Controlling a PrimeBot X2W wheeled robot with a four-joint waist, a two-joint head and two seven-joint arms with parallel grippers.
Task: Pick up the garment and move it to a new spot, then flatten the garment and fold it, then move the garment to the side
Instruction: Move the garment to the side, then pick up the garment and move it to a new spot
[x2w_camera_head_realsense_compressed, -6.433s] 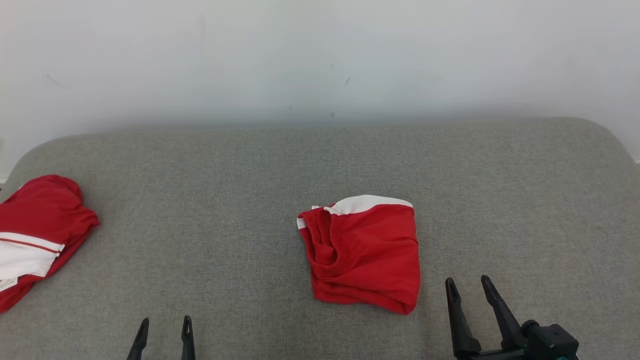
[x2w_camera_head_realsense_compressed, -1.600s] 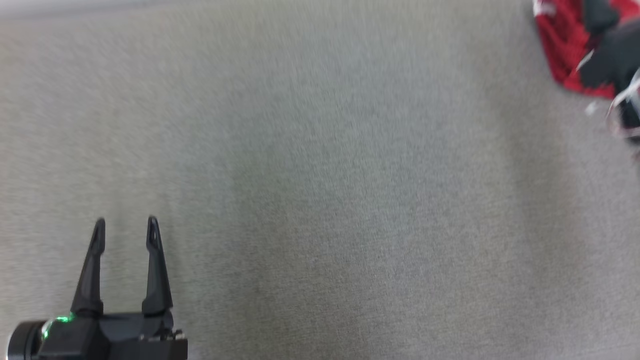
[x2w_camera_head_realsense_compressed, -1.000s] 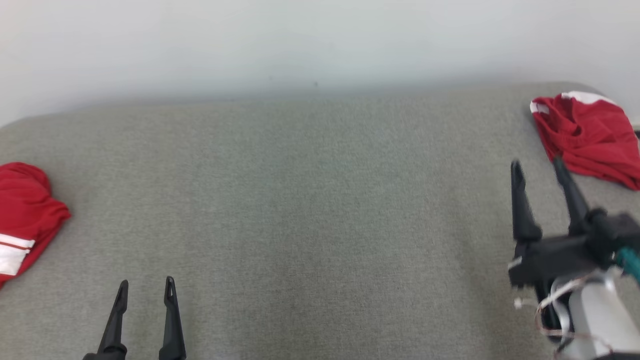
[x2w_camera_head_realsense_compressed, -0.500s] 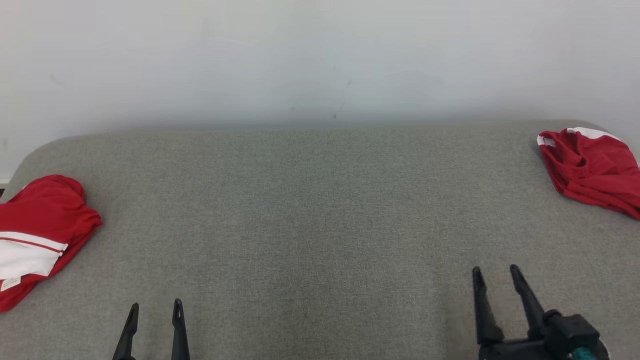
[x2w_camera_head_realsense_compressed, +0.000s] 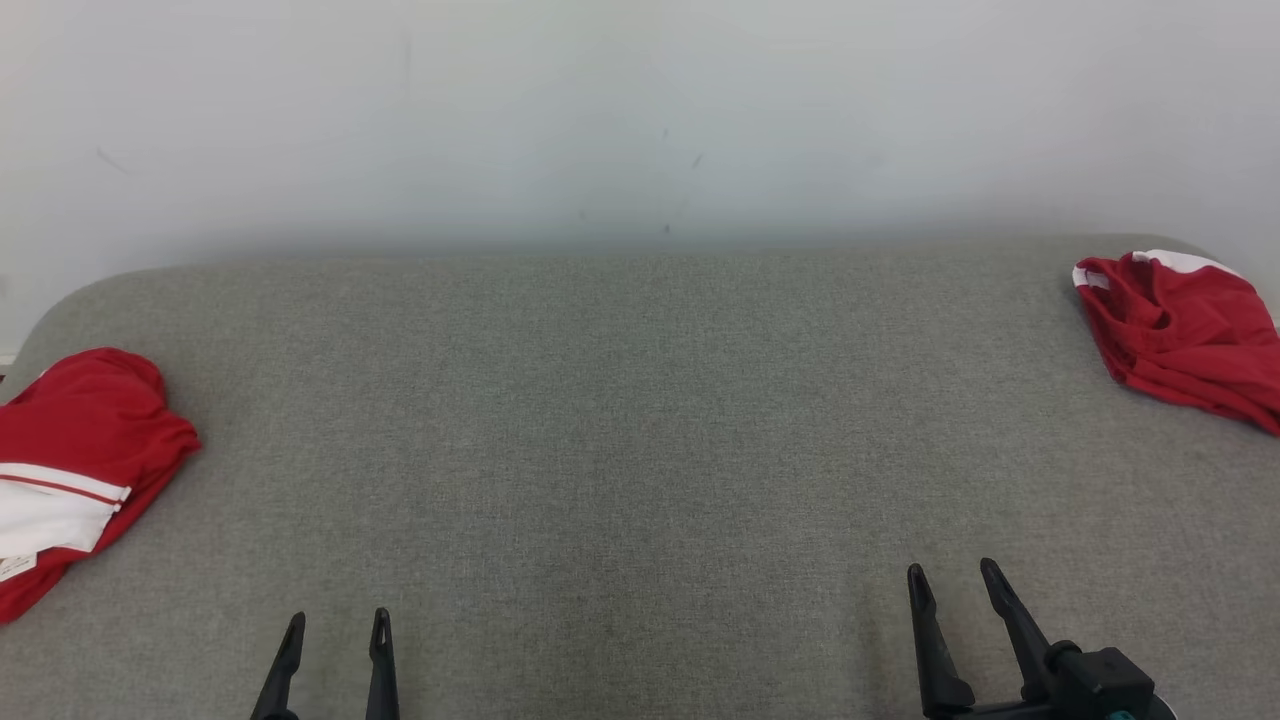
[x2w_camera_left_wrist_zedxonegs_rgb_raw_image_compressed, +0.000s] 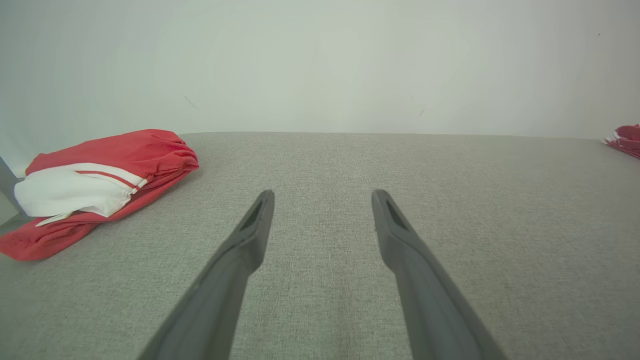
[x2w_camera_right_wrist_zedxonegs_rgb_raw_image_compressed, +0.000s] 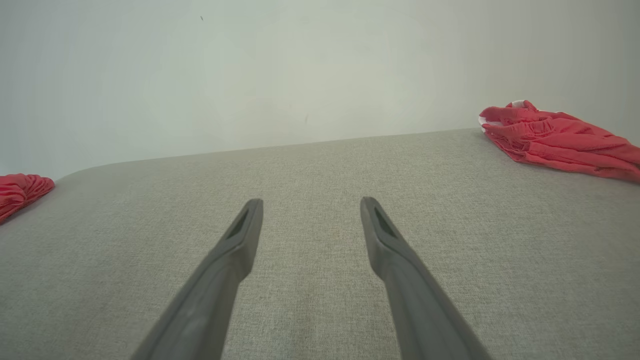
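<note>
At your far left, a red and white garment (x2w_camera_head_realsense_compressed: 80, 470) lies bunched on the grey cushion (x2w_camera_head_realsense_compressed: 620, 420), right at its left edge. A white panel with a thin red stripe shows on the side toward you.

Next along, near the bottom of the head view, you have the left gripper (x2w_camera_head_realsense_compressed: 337, 622). Its two dark fingers stand spread apart with nothing between them, and in the left wrist view bare grey fabric lies past the tips. It sits well apart from the bunched garment.

The middle of the cushion runs back to a pale wall (x2w_camera_head_realsense_compressed: 640, 110).

Further right, the right gripper (x2w_camera_head_realsense_compressed: 952, 572) points up the head view, its tips leaning a little left. Its fingers are likewise spread wide and hold nothing, and you can see grey fabric in the gap in the right wrist view.

At your far right, the red garment (x2w_camera_head_realsense_compressed: 1180, 330) rests in a rumpled fold on the cushion near the back right corner, running off the right edge of the head view. A white band shows along its far edge. It lies well apart from the right gripper, touched by neither gripper.
</note>
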